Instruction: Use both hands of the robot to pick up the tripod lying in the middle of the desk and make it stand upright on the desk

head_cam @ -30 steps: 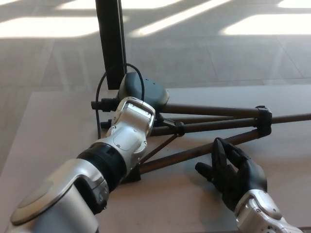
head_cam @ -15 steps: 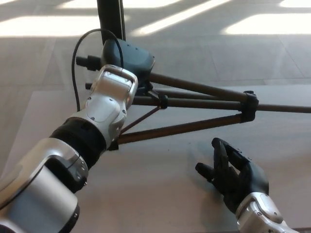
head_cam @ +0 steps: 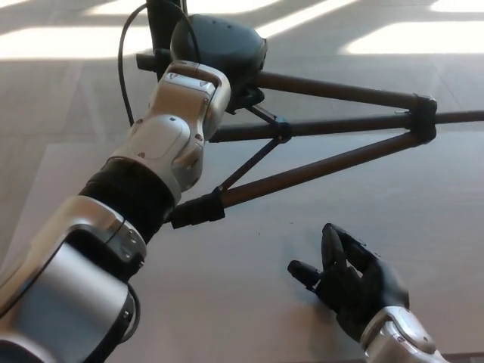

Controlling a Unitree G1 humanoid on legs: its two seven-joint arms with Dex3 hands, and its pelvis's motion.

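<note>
Tripod of dark brown metal legs (head_cam: 325,170), lifted at its foot end above the pale grey desk (head_cam: 423,249). Left hand (head_cam: 219,57) mostly behind wrist, holding the tripod. Right black hand (head_cam: 352,280) released, fingers spread, resting idle. Risk: one-handed swing, legs slipping sideways.

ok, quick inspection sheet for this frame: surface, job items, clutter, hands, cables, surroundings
Surface: pale desk, bare where visible.
Job's things: tripod raised at its foot end, legs splayed toward the left, not upright yet; whether its lowest leg end touches the desk cannot be told.
Clutter: nothing seen.
Hands: left hand mostly behind its own wrist at the tripod's foot end, holding it; right hand open, palm facing inward, fingers spread, low over the desk, below the legs and apart from them.
Cables: black cable looping by the left wrist.
Surroundings: tiled floor with sunlit patches; dark post behind the desk.
</note>
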